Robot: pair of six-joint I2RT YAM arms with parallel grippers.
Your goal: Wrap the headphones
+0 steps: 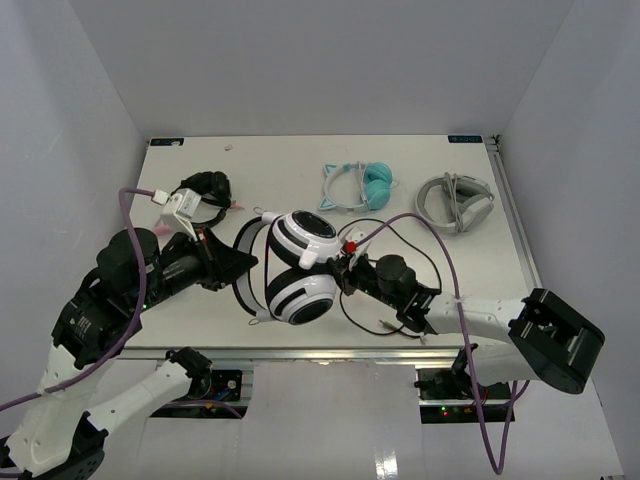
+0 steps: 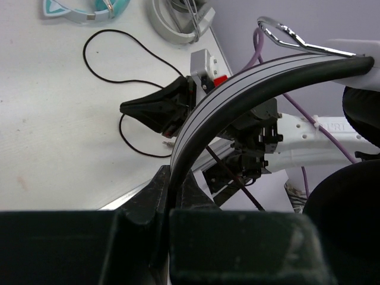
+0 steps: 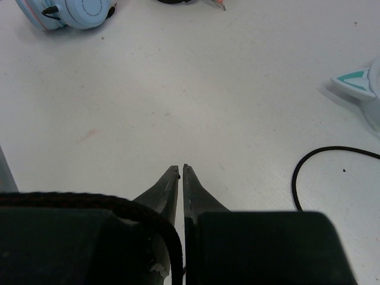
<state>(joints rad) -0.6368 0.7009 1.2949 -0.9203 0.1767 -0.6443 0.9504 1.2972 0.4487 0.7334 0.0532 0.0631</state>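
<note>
White headphones [image 1: 303,237] with black-ringed cups, black cable [image 3: 294,181], teal cat-ear headset [image 1: 375,185], grey headset [image 1: 455,200], white table [image 1: 280,170]

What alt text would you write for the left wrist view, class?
The left claw grips the headphones by their white, black-edged headband, which arches up and right. Beyond it, the right claw points left over a white table where the thin black cable loops.

Five headsets: one white-and-black headset [image 1: 303,236], one black headset [image 1: 206,188], one teal headset [image 1: 376,186], one light-blue headset, one grey headset [image 1: 456,204].
</note>
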